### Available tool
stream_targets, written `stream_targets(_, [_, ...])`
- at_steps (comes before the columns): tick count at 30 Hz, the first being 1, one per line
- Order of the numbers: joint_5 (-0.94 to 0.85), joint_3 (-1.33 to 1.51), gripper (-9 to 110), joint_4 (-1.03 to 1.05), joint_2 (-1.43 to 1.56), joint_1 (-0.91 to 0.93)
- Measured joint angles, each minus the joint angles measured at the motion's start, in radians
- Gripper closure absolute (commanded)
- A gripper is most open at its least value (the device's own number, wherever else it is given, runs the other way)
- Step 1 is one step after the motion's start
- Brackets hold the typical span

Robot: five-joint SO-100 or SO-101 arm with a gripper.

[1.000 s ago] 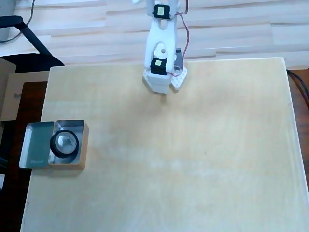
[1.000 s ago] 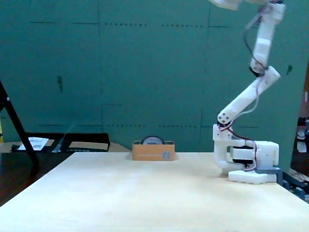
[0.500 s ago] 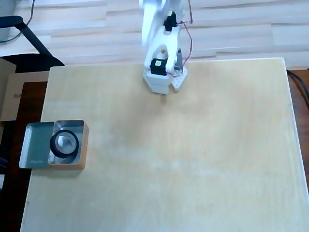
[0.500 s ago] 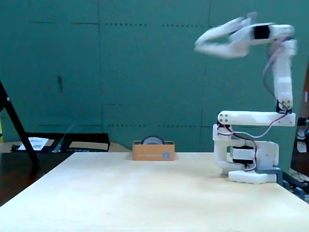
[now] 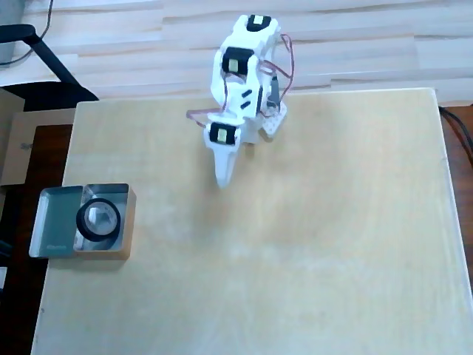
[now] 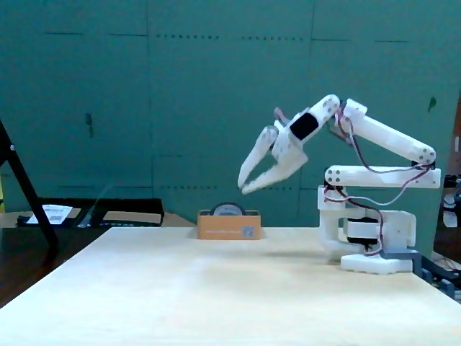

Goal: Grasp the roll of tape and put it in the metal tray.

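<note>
We see the roll of tape (image 5: pixel 98 221) already sitting inside the metal tray (image 5: pixel 53 224) at the desk's (image 5: pixel 295 251) far-left edge in the overhead view. Our end effector (image 6: pixel 245 184) hangs empty, jaws narrowly apart, well above the bare wood. We judge a careless sweep toward the tray could knock it off that edge. A teal wall (image 6: pixel 144 108) backs the scene in the fixed view.
</note>
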Motion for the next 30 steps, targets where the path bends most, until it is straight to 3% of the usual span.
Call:
stream_targets(16, [-0.087,0.391,102,-0.143,0.006,0.002])
stream_targets(30, [-0.092,0.400,102,-0.167,0.005,0.002])
